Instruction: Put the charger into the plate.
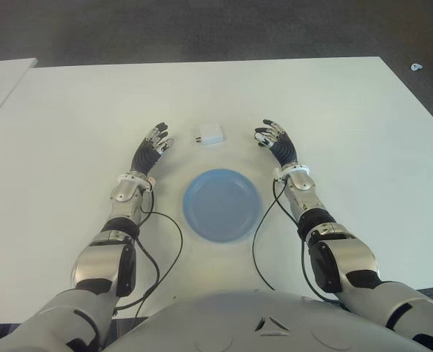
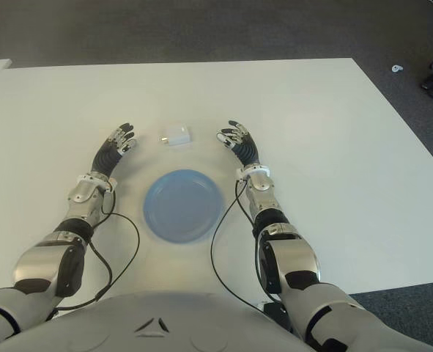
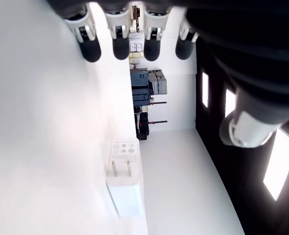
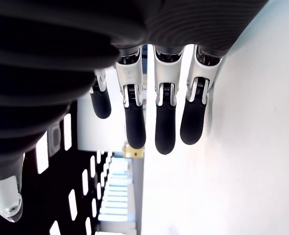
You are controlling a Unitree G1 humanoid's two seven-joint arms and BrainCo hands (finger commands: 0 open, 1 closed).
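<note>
A small white charger (image 1: 209, 135) with its prongs toward my left lies on the white table (image 1: 348, 110), just beyond the round blue plate (image 1: 223, 204). The plate holds nothing. My left hand (image 1: 157, 139) is to the left of the charger, fingers spread and holding nothing; its wrist view shows the charger (image 3: 126, 188) a short way off. My right hand (image 1: 272, 136) is to the charger's right, fingers extended and holding nothing. Both hands flank the far edge of the plate.
A second white table edge (image 1: 0, 81) shows at the far left. Dark carpet (image 1: 201, 29) lies beyond the table. A small white object (image 1: 417, 67) lies on the floor at the far right. Black cables (image 1: 161, 257) trail from both forearms near the table's front edge.
</note>
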